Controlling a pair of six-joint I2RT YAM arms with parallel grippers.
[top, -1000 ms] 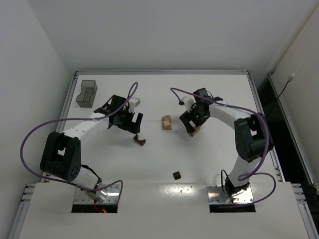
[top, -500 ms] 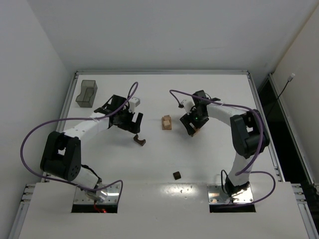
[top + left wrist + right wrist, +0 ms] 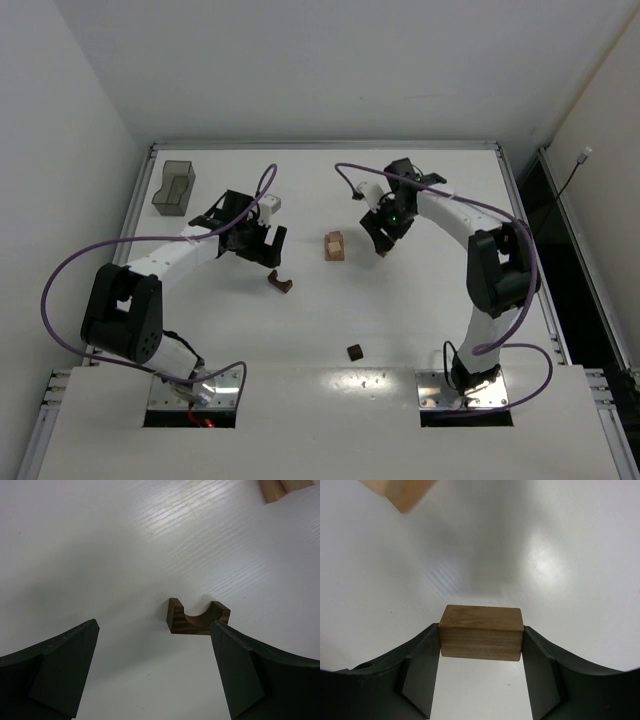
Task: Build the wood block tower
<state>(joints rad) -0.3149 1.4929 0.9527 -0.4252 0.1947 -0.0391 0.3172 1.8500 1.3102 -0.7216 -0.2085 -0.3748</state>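
Top external: white table (image 3: 440,320) closed in by a raised rim at the far, left and right sides, with open surface across the near right. Wood block tower (image 3: 334,246) mid-table, a short tan stack, well apart from every edge. Grey bin (image 3: 173,187) by the far left corner. Dark cube (image 3: 354,351) alone toward the front.

Left wrist: left gripper (image 3: 152,627) spread wide, gripping and touching nothing. Dark arch block (image 3: 198,617) on the table just ahead, nearer the right-hand finger. Tower cut off at the top right corner.

Right wrist: right gripper (image 3: 481,642) clamped on a brown cuboid (image 3: 481,639), one pad against each end. Tower blurred at upper left.
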